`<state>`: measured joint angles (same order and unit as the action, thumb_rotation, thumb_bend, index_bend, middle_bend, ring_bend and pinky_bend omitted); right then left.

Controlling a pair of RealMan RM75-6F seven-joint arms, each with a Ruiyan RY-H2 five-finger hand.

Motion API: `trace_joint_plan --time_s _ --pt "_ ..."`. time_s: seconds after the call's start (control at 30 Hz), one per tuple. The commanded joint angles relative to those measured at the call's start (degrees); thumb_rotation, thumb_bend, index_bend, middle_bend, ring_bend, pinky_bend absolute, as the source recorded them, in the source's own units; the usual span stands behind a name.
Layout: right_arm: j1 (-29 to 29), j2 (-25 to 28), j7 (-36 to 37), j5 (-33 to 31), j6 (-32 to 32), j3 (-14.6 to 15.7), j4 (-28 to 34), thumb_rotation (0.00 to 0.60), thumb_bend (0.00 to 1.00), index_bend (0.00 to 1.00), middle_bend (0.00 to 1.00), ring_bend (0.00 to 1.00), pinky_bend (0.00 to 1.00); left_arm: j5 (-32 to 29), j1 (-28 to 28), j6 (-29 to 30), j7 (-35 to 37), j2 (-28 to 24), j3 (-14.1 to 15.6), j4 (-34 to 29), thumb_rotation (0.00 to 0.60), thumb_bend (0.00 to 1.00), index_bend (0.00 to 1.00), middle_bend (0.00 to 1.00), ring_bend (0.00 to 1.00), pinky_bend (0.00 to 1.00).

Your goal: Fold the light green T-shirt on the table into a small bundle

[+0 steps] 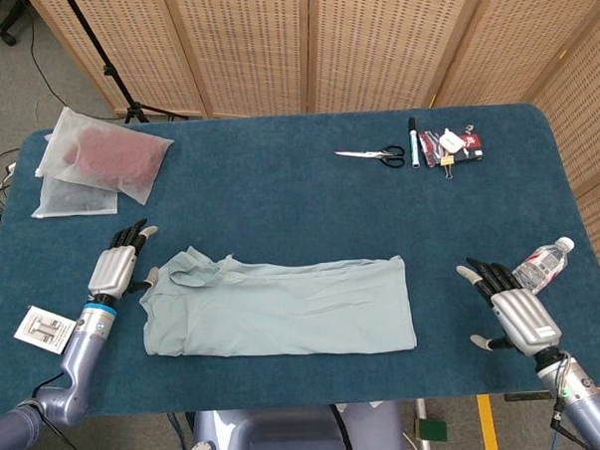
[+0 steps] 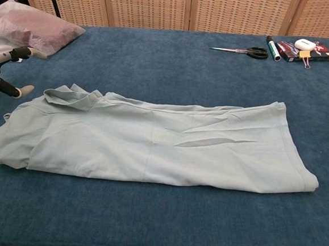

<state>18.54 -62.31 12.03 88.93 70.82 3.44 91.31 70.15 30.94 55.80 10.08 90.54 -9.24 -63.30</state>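
From the head view, the light green T-shirt (image 1: 284, 310) lies folded lengthwise as a long strip; the left hand (image 1: 116, 271) sits just beside its collar end, the right hand (image 1: 513, 310) well apart, both spread and empty. From the chest view, only the left hand (image 2: 9, 71) shows, clear of the T-shirt (image 2: 151, 145). Next probably comes a crosswise fold, needing a grip on one end.

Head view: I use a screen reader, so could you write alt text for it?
A light green T-shirt, folded into a long strip, lies on a blue table between two open robot hands, the left hand and the right hand, neither touching it. Scissors lie at the far edge.
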Motion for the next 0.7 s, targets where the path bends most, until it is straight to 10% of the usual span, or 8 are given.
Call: trace_joint_plan --time_s 0.03,0.7 --pt "-0.15 0.01 0.14 0.44 0.16 0.04 -0.14 0.600 0.00 0.00 0.00 0.00 0.03 -0.76 -0.17 0.01 -0.81 -0.77 -0.56 -1.17 0.600 0.43 0.00 0.00 0.00 0.00" --pt "-1.20 0.48 0.24 2.00 1.32 -0.42 0.40 0.600 0.00 0.00 0.00 0.00 0.03 10.84 0.16 1.88 0.10 -7.93 4.33 -15.22 0.600 0.31 0.00 0.00 0.00 0.00"
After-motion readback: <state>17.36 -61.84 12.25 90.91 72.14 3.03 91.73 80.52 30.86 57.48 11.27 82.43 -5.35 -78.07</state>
